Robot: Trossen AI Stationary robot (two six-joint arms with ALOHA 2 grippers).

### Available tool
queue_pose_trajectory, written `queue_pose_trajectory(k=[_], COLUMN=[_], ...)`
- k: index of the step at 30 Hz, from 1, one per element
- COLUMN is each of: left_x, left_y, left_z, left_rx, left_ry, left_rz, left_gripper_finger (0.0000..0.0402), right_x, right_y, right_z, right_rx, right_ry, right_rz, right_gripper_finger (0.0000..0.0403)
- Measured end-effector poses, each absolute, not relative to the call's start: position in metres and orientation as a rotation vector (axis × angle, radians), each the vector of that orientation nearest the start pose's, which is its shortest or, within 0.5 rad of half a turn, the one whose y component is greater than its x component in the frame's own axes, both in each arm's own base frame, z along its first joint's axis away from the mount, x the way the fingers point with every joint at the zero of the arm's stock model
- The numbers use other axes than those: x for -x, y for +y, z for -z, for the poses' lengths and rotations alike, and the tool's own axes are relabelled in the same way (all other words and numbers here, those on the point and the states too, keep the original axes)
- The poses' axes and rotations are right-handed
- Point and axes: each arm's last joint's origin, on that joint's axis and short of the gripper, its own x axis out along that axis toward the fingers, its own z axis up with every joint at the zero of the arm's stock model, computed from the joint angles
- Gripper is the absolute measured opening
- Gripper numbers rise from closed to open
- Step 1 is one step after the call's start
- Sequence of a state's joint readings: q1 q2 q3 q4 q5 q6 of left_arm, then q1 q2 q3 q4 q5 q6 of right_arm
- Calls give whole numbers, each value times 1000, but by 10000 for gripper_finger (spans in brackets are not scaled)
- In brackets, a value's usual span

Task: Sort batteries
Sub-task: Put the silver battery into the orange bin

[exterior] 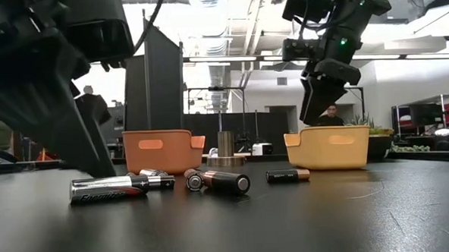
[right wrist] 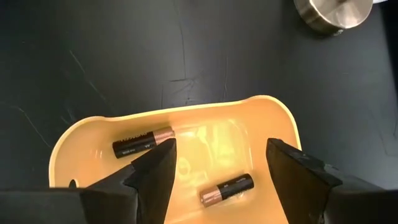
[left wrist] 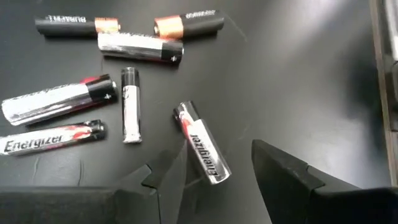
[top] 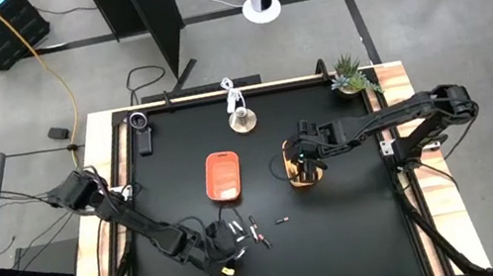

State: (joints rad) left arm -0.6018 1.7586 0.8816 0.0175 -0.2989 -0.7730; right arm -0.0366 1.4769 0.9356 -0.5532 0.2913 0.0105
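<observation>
Several batteries lie loose on the black table near its front, some silvery Energizer cells, some dark with coppery ends; they also show in the high view. My left gripper is open and low over them, its fingers either side of one silvery battery that lies flat on the table. My right gripper is open and empty above the yellow tray, in which two dark, copper-ended batteries lie. The orange tray stands left of the yellow tray. One dark battery lies apart.
A round metal weight stands behind the trays, also in the right wrist view. A small plant is at the far right corner and a dark device at the far left. Wooden rails edge the table.
</observation>
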Motion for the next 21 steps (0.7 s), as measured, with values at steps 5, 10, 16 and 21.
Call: queue_pose_trajectory(k=[5, 10, 16, 21], left_x=[-292, -297, -301, -299], left_y=[-190, -193, -196, -194], left_z=[-138, -123, -118, -116], left_rx=[325, 303, 275, 236], left_ry=[849, 915, 932, 956], left_rz=[-34, -76, -78, -78], left_gripper_finger=[176, 176, 175, 142], right_x=[-280, -280, -281, -281], right_y=[-18, -18, -18, -18], right_z=[-207, -207, -207, -207], right_rx=[128, 125, 123, 117], right_ry=[1076, 1076, 1071, 1070], right_rz=[299, 301, 302, 305], right_gripper_finger=[264, 264, 264, 264])
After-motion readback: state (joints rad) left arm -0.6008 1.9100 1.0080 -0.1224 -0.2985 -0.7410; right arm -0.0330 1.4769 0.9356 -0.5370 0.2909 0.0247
